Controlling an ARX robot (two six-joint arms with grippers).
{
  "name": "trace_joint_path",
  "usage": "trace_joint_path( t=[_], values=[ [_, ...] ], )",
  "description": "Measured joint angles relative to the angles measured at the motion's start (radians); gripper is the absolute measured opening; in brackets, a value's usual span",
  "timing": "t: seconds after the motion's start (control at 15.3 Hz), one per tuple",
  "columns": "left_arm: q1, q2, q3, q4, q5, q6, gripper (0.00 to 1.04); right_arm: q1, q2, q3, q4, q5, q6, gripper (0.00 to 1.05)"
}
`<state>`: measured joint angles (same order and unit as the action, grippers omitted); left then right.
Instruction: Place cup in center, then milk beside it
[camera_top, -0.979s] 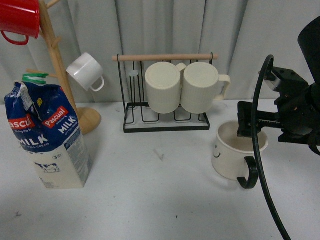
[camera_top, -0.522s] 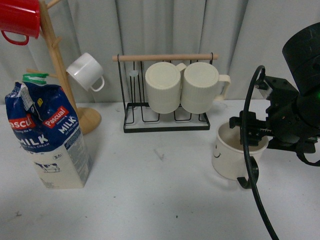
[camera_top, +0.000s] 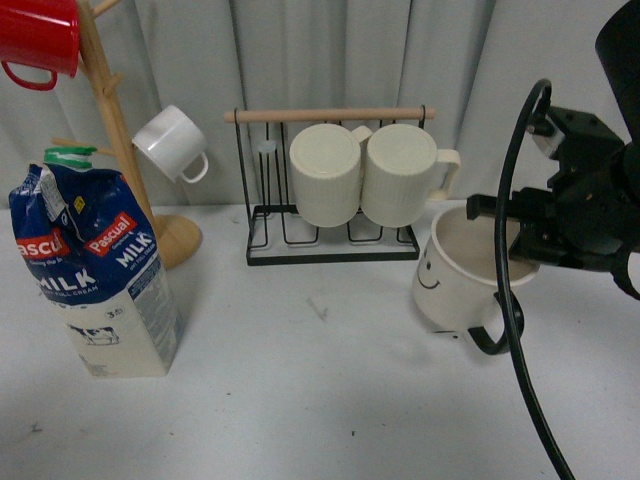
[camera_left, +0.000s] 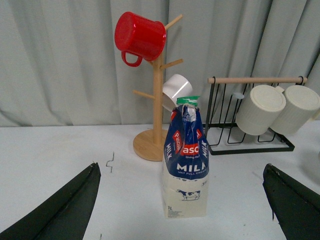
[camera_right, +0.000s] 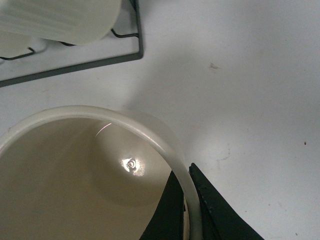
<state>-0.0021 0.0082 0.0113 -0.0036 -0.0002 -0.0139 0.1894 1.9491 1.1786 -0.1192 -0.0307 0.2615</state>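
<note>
Gripping the cup (camera_top: 455, 280) by its rim, my right jaws are clenched on the wall opposite the smiley face. In the right wrist view one finger (camera_right: 167, 210) sits inside the bowl and the other outside, with the rim pinched between them. The cup hangs tilted, mouth leaning up toward my wrist and black handle (camera_top: 490, 335) drooping low on the side nearest me. It looks to be just clear of the worktop (camera_top: 320, 390), though I cannot be sure the base is off.

What matters next is direction. The bare middle of the worktop lies to the left of the cup, in front of the wire rack (camera_top: 330, 257). The ribbed mugs (camera_top: 400, 175) on that rack are close behind the cup's rim, so I judge the carry should run leftward and slightly toward me, not back.

My left jaws are released and spread wide, holding nothing. The milk (camera_left: 186, 160) stands upright between them but well ahead, at the far left of the worktop. That arm is plainly the nearer one for it.
</note>
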Motion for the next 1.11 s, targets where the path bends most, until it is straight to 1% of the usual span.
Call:
trace_joint_path(
  t=[0.2,0.46,0.78,0.91,1.11],
  values=[
    [0.000,0.000,0.000,0.000,0.000,0.000,0.98,0.066,-0.044,-0.006,-0.013,0.012,0.018,0.03],
    [0.000,0.000,0.000,0.000,0.000,0.000,0.98,0.171,0.002,0.009,-0.049,0.069,0.088,0.03],
    [0.000,0.000,0.000,0.000,0.000,0.000,0.98,0.213,0.127,0.188,-0.146,0.114,0.164,0.03],
    [0.000,0.000,0.000,0.000,0.000,0.000,0.98,0.237,0.153,0.211,-0.181,0.121,0.172,0.03],
    [0.000,0.000,0.000,0.000,0.000,0.000,0.98,0.237,0.186,0.254,-0.195,0.121,0.172,0.03]
  ],
)
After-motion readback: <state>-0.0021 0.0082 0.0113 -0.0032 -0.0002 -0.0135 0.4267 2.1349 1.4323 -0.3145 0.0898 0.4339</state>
